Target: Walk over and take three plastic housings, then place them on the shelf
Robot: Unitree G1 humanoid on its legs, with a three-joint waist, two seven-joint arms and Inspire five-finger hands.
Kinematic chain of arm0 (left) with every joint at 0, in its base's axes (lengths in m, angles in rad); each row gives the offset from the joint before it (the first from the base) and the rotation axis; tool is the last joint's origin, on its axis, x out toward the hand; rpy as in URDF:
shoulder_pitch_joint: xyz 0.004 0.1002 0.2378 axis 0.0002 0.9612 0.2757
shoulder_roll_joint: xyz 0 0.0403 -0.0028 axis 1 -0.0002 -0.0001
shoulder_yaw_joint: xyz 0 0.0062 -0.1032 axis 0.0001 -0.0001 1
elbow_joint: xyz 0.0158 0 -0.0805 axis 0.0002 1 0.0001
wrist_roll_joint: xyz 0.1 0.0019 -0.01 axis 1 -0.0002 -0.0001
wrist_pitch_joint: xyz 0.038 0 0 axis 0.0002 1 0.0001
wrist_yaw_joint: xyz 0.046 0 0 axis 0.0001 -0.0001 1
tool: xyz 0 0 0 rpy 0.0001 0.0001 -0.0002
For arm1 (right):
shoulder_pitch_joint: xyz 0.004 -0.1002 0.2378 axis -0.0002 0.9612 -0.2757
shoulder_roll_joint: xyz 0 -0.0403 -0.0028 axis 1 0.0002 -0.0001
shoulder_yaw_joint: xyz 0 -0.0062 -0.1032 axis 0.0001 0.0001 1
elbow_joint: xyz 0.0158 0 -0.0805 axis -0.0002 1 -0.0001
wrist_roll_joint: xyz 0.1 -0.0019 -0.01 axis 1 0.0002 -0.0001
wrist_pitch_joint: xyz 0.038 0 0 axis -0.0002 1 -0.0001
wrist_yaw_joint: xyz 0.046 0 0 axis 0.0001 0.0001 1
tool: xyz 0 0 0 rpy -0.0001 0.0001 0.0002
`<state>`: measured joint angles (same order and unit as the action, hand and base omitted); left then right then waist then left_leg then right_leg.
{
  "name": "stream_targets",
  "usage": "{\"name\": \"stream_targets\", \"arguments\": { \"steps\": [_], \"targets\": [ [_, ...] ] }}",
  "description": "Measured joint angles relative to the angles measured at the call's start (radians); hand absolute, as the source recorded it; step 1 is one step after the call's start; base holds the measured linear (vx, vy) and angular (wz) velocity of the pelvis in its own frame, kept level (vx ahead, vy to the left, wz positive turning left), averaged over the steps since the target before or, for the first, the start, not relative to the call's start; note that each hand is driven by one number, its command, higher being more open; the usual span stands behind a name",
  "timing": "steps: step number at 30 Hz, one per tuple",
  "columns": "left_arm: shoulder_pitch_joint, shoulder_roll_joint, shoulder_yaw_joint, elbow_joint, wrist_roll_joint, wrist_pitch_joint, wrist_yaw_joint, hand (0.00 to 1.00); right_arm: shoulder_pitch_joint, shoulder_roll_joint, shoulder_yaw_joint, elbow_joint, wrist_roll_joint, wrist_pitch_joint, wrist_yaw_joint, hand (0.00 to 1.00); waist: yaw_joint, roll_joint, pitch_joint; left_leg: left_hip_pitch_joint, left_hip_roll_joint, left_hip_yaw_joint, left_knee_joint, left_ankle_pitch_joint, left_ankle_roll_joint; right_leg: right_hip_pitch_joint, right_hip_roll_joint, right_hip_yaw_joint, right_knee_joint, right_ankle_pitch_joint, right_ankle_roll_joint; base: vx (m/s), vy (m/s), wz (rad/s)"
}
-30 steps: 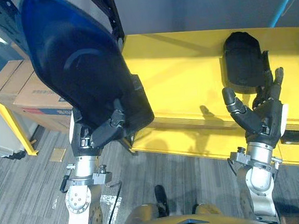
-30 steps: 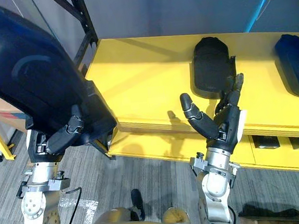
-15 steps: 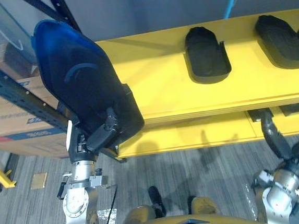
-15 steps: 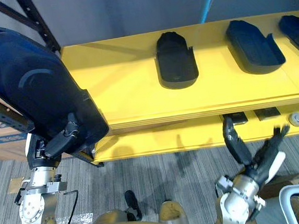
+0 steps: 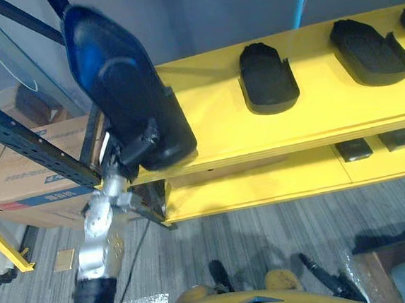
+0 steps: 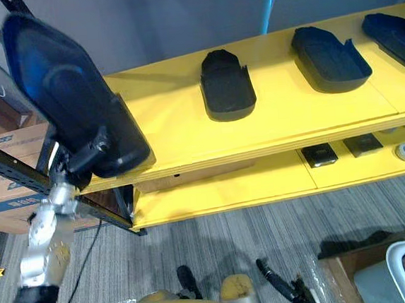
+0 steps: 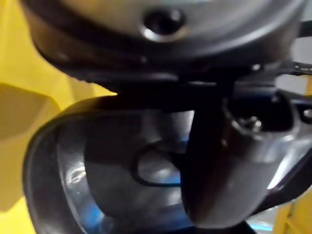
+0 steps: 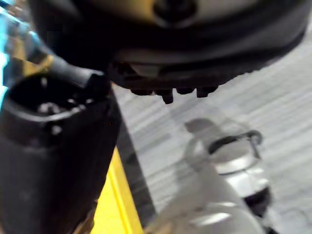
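Glossy, smooth dark-blue plastic on the held housing (image 5: 124,101); matt black plastic on the shelved housings (image 5: 267,78). Smooth yellow paint, perhaps over wood, on the shelf (image 5: 215,129). Dull brown cardboard boxes (image 5: 24,182); ribbed grey carpet floor (image 5: 265,224).

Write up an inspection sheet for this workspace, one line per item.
surface: yellow shelf, top board mostly bare.
job's things: held housing raised over the shelf's left end; three shelved housings lie in a row, apart.
clutter: small dark parts on the lower board.
hands: left hand clamps the held housing; right hand is above the floor.
cables: thin white cord behind the rack.
surroundings: cardboard boxes, dark rack, grey floor.
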<state>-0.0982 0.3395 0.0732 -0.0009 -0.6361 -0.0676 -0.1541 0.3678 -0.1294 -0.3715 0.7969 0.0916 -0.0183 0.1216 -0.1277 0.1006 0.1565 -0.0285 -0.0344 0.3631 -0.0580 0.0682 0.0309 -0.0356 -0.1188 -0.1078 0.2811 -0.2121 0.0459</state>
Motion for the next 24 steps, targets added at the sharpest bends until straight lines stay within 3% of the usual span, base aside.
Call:
{"name": "stream_targets", "arguments": {
  "steps": [4, 8, 13, 20, 24],
  "targets": [
    [-0.167, 0.083, 0.042, 0.133, -0.084, 0.056, -0.004, 0.00, -0.010, -0.007, -0.012, 0.068, 0.013, 0.062, 0.103, 1.00, -0.018, -0.022, 0.028, 0.002, 0.001, 0.028, -0.007, 0.009, 0.010, -0.025, 0.004, 0.032, 0.018, 0.000, 0.000, 0.02, -0.024, -0.21],
    [-0.271, 0.131, 0.068, 0.231, -0.152, 0.119, 0.031, 0.00, -0.039, -0.007, -0.010, 0.072, -0.011, 0.075, 0.088, 1.00, -0.022, -0.023, 0.072, -0.003, -0.003, 0.066, -0.018, 0.011, 0.010, -0.062, 0.002, 0.066, 0.047, 0.000, 0.002, 0.01, -0.014, -0.25],
    [-0.306, 0.144, 0.072, 0.278, -0.152, 0.186, 0.048, 0.00, -0.082, -0.007, -0.009, 0.045, -0.015, 0.073, 0.037, 1.00, -0.018, -0.030, 0.112, -0.039, 0.000, 0.085, 0.006, 0.003, 0.010, -0.104, 0.000, 0.084, 0.069, 0.000, 0.002, 0.02, -0.026, -0.08],
    [-0.396, 0.160, 0.089, 0.302, -0.138, 0.250, -0.022, 0.00, -0.115, -0.013, 0.016, -0.037, -0.037, 0.075, 0.007, 1.00, 0.012, -0.049, 0.177, -0.114, 0.044, 0.130, 0.158, -0.095, 0.022, -0.125, -0.003, 0.089, 0.081, 0.001, 0.002, 0.02, -0.039, -0.05],
    [-0.418, 0.161, 0.090, 0.303, -0.101, 0.269, -0.044, 0.00, -0.119, -0.013, 0.032, -0.049, -0.035, 0.081, 0.009, 1.00, 0.018, -0.050, 0.181, -0.130, 0.053, 0.148, 0.196, -0.125, 0.012, -0.128, -0.008, 0.089, 0.082, 0.001, 0.002, 0.05, 0.001, -0.08]
  ]
}}
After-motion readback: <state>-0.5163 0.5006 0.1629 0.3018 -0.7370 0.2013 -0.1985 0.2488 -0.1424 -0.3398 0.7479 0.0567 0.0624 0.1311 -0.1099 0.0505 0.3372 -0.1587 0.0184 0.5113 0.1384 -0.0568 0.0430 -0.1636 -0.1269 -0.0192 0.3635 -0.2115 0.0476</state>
